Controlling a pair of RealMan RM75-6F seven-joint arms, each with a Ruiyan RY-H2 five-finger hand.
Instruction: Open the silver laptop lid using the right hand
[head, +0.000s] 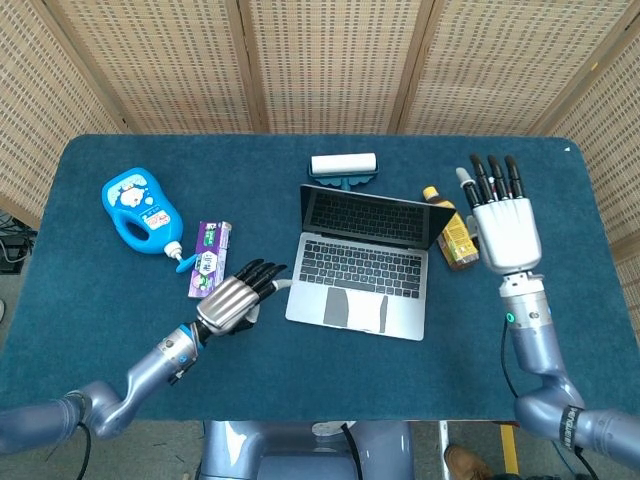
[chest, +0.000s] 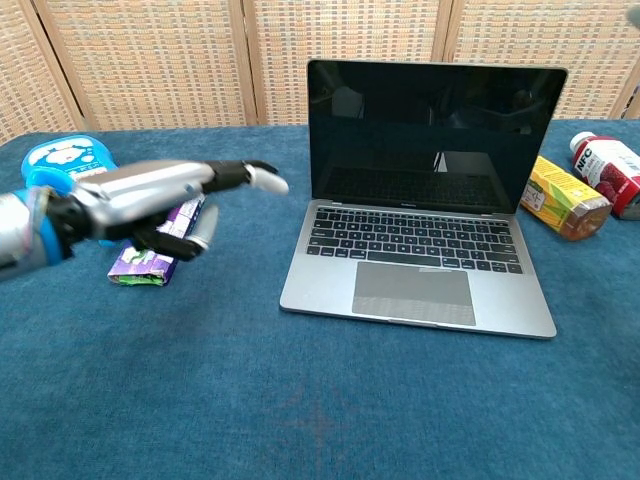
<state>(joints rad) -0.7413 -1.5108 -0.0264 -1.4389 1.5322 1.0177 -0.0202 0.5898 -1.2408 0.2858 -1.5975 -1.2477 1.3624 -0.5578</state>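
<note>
Laptop (head: 362, 273) | lid upright, screen facing robot | long axis left-right
</note>
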